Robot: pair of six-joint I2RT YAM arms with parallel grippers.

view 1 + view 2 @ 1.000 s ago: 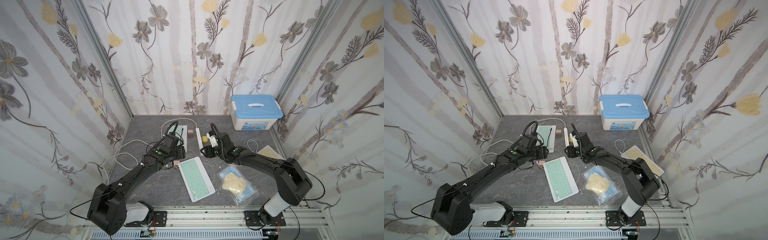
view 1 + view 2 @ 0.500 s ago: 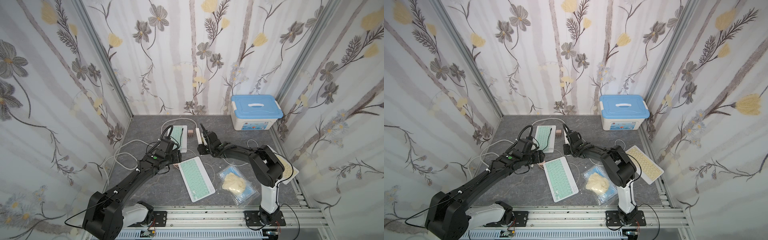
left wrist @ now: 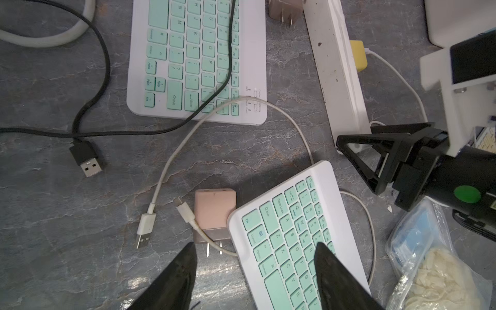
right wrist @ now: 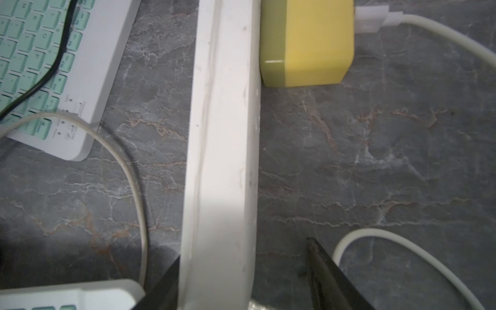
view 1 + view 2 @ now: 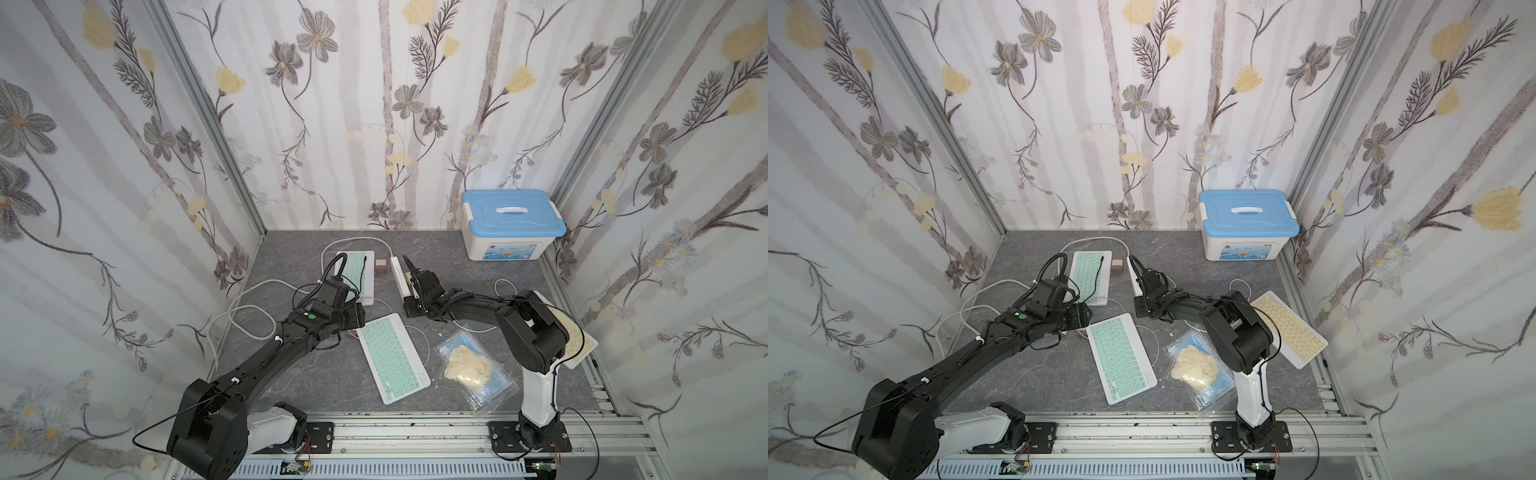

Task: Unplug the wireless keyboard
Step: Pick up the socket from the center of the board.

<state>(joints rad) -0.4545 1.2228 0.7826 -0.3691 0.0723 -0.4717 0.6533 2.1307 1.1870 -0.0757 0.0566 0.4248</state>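
– left arm (image 5: 266, 357): stretched from the front-left corner to the worktop (image 5: 324, 374) centre, wrist tipped down.
– right arm (image 5: 532, 336): upright at front-right, forearm folded low toward centre-rear.
– storage box (image 5: 513, 224): rear-right corner.
– mint keyboard (image 5: 392, 357): centre, angled, toward the front edge.
– second mint keyboard (image 5: 357, 266): near the rear edge, black cable (image 3: 230, 53) across it.
– cream keyboard (image 5: 1289, 328): right edge.
– power strip (image 4: 220, 134): beside the rear keyboard. A yellow charger (image 4: 306, 43) is plugged into it, and a white cable (image 4: 429, 26) leaves the charger. Which keyboard it feeds cannot be told.
– glove bag (image 5: 471, 370): between the centre keyboard and the right arm's base.
– pink charger (image 3: 214, 209): touching the centre keyboard's corner.
– left gripper (image 3: 255, 249): spread, empty, over that corner.
– right gripper (image 4: 243, 251): spread, astride the strip's end, unclamped.
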